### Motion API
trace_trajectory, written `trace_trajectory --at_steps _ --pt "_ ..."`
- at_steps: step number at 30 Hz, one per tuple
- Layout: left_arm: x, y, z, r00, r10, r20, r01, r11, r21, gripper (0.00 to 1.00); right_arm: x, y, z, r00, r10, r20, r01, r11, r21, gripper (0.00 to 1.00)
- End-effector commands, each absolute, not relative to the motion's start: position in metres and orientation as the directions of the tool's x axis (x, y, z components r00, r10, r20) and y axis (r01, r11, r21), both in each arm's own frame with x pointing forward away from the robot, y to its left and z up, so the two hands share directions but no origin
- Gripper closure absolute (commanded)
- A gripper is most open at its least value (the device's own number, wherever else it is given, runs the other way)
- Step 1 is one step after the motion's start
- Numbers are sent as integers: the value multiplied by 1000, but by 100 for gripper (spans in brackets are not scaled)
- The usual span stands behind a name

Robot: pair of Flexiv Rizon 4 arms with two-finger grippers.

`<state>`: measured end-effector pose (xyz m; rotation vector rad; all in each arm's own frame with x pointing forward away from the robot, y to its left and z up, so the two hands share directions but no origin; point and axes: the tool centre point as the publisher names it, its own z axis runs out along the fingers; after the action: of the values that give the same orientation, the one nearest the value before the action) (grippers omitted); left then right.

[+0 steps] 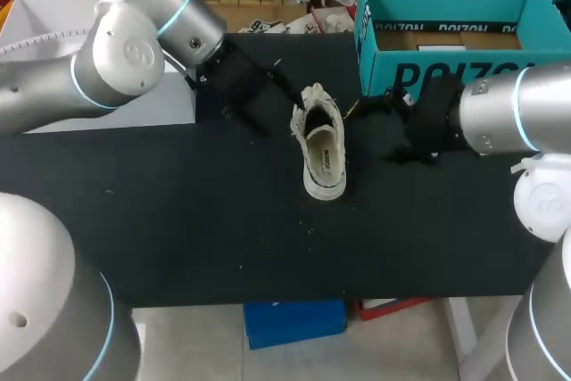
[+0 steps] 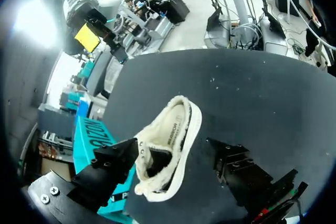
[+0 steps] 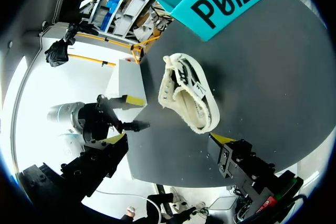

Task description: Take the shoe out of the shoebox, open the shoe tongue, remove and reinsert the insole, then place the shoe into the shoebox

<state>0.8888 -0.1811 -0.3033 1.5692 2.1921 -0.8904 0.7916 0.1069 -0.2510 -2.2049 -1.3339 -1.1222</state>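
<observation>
— Right gripper (image 3: 168, 138), status?
— Jaws spread, nothing held. Shoe (image 1: 321, 149) lies ahead of it on the table (image 1: 178, 220).
— Left gripper (image 2: 173, 144)?
— Jaws wide apart too, with the shoe's toe end near them. Contact I cannot confirm.
— Shoe position?
— Opening upward, outside the shoebox (image 1: 446, 73), near its front corner, between both grippers.

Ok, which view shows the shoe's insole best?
The left wrist view: it looks from close by into the shoe, with the insole plainly visible inside. The head view shows the insole from above, but small. The right wrist view shows mostly the shoe's outer side.
</observation>
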Motion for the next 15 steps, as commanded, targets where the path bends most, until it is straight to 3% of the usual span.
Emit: trace_trajectory --at_steps 1,15 --pt "878 -158 -283 -356 780 -515 934 271 -235 0 791 107 -251 252 595 763 854 -508 114 0" --pt "878 -154 -284 -358 784 -507 933 277 -231 0 791 107 -251 252 595 763 854 -508 114 0"
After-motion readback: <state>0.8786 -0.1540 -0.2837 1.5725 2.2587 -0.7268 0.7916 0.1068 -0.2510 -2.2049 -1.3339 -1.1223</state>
